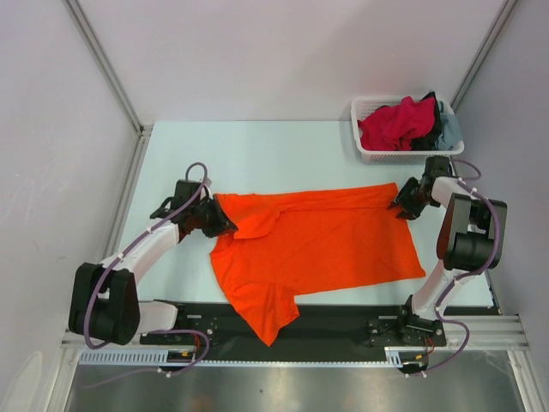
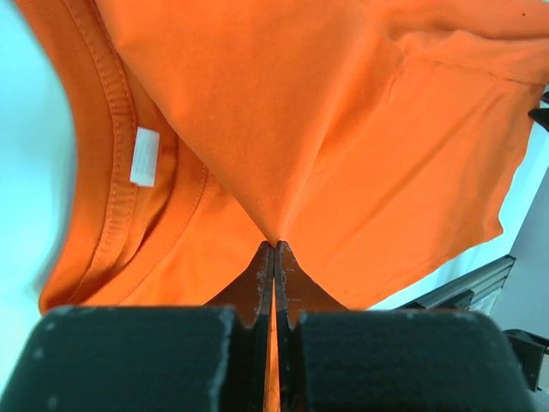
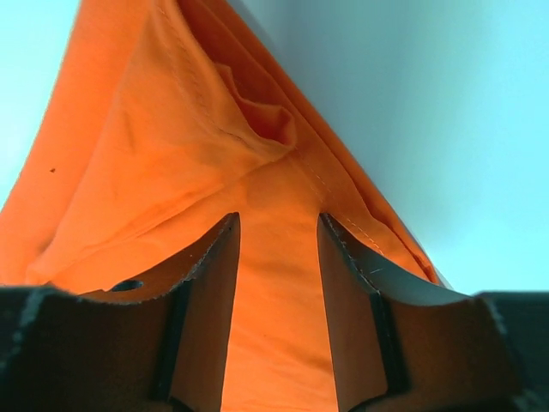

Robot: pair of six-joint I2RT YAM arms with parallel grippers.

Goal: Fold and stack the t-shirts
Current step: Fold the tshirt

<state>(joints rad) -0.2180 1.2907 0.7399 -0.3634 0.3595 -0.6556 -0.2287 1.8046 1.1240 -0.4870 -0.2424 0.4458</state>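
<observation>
The bright orange t-shirt (image 1: pixel 317 240) lies spread across the table, with one sleeve hanging towards the near edge. My left gripper (image 1: pixel 216 219) is at its left end by the collar and is shut on a pinch of the orange cloth (image 2: pixel 343 129), which tents up from the fingertips (image 2: pixel 274 245). My right gripper (image 1: pixel 401 204) is at the shirt's far right corner. Its jaws stand apart (image 3: pixel 277 219) with orange cloth (image 3: pixel 171 154) lying between them. Crimson-pink (image 1: pixel 395 124), black (image 1: pixel 433 116) and grey-blue (image 1: pixel 449 129) shirts sit bunched in the basket.
The white mesh basket (image 1: pixel 360 150) stands at the back right, close behind my right gripper. A white label (image 2: pixel 144 157) shows inside the collar. A black rail (image 1: pixel 343 322) runs along the near edge under the shirt's sleeve.
</observation>
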